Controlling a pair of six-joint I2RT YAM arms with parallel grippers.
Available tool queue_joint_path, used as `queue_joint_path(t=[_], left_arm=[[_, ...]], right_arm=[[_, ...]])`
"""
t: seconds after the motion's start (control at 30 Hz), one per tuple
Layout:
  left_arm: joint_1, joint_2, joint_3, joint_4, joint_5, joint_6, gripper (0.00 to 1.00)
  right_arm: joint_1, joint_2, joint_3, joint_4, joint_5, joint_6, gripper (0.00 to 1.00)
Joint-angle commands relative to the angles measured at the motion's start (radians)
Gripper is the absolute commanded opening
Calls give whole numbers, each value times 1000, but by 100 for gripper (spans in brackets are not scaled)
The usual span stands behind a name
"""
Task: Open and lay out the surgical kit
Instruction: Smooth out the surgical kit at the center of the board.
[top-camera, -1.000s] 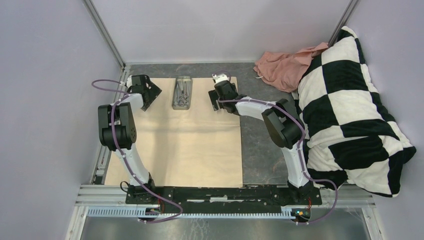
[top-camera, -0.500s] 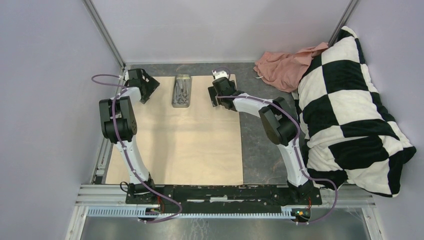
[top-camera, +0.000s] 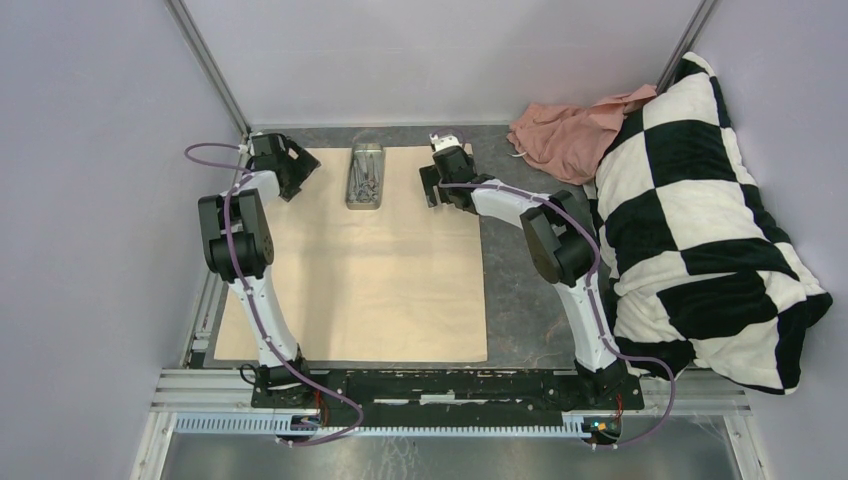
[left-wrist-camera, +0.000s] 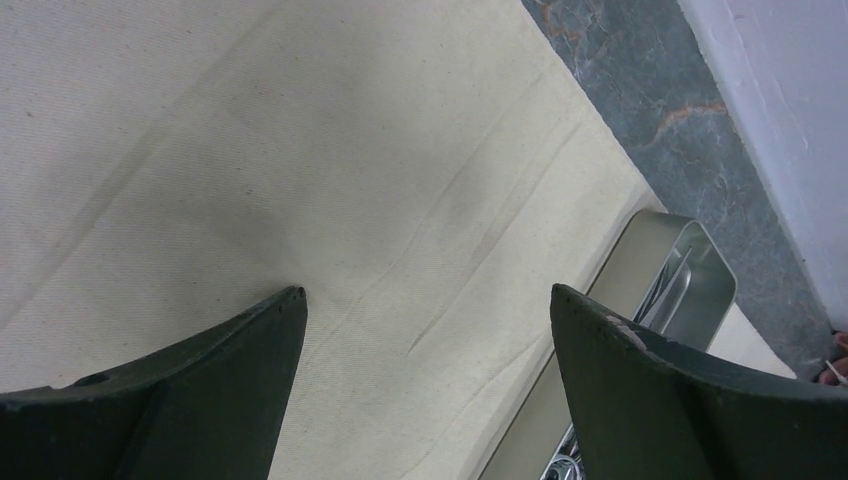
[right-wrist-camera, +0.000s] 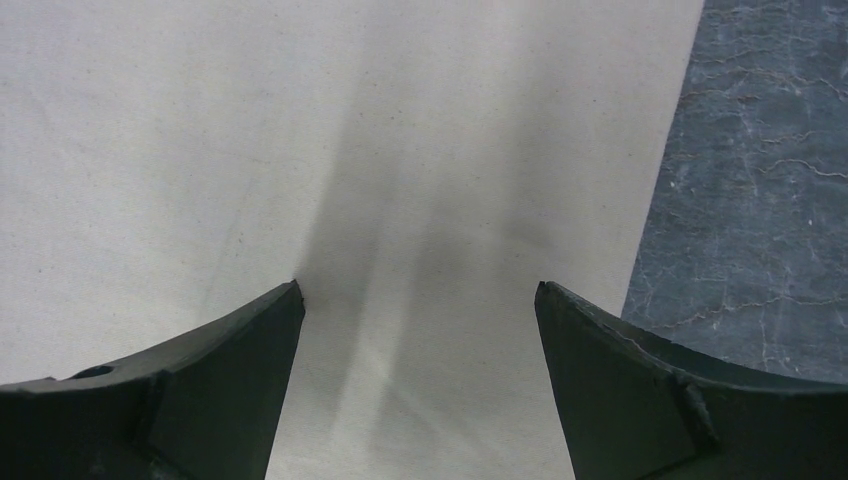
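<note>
A robot lab cell: plain lilac walls (top-camera: 90, 150), aluminium frame rail (top-camera: 200, 385).

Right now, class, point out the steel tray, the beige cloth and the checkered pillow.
steel tray (left-wrist-camera: 620, 265): left wrist view, outer side wall.
beige cloth (top-camera: 370, 280): top external view, bare middle.
checkered pillow (top-camera: 700, 220): top external view, middle.

White arm links (top-camera: 262, 320), black joint housings (top-camera: 232, 240), purple cables (top-camera: 210, 146) along both; dark wedge-shaped fingers (left-wrist-camera: 160, 400)
</note>
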Motion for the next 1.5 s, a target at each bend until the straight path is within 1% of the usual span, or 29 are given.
queue_joint_path(t=[0.0, 0.07, 0.13, 0.27, 0.33, 0.37, 0.4, 0.47, 0.57, 0.6, 0.77, 0.87, 1.03, 1.1, 1.2, 1.33, 1.47], left_arm=[[5, -43, 5, -103, -14, 90, 98], [5, -111, -17, -104, -22, 95, 98], [5, -191, -47, -109, -26, 79, 98], [-11, -327, -136, -132, -7, 27, 99], [-24, -390, -180, -193, -26, 2, 100], [-26, -423, -213, -208, -11, -11, 99], [-27, -461, -256, -210, 1, -29, 99], [-26, -549, -375, -172, 38, -58, 99], [-29, -681, -552, -89, 94, -74, 99], [-31, -697, -595, -79, 109, -73, 99], [-36, -752, -711, -112, 137, -43, 98], [-41, -809, -800, -117, 98, -56, 99], [-42, -877, -903, -144, 2, -109, 100], [-41, -894, -932, -183, -46, -127, 100], [-42, -925, -973, -237, -78, -152, 100], [-42, -974, -1020, -253, -85, -155, 100], [-41, -1006, -1034, -261, -141, -141, 100]], right_arm=[[-10, 11, 88, -95, -83, -89, 95], [-5, -41, 110, -115, -89, -118, 97], [6, -109, 76, -109, -117, -136, 98], [62, -243, -72, -68, -184, -129, 98], [104, -309, -166, -18, -274, -102, 96], [122, -334, -215, 20, -323, -89, 95], [139, -355, -251, 76, -379, -79, 95], [174, -365, -278, 138, -428, -58, 93], [200, -337, -252, 172, -502, -39, 84], [204, -330, -254, 185, -518, -33, 80], [225, -310, -320, 277, -643, 18, 56], [249, -310, -377, 324, -643, 27, 50], [259, -276, -397, 345, -624, 38, 49], [259, -274, -406, 344, -569, 25, 50], [251, -261, -421, 343, -451, 10, 50], [228, -238, -384, 309, -413, -9, 50], [221, -212, -350, 313, -366, -22, 50]])
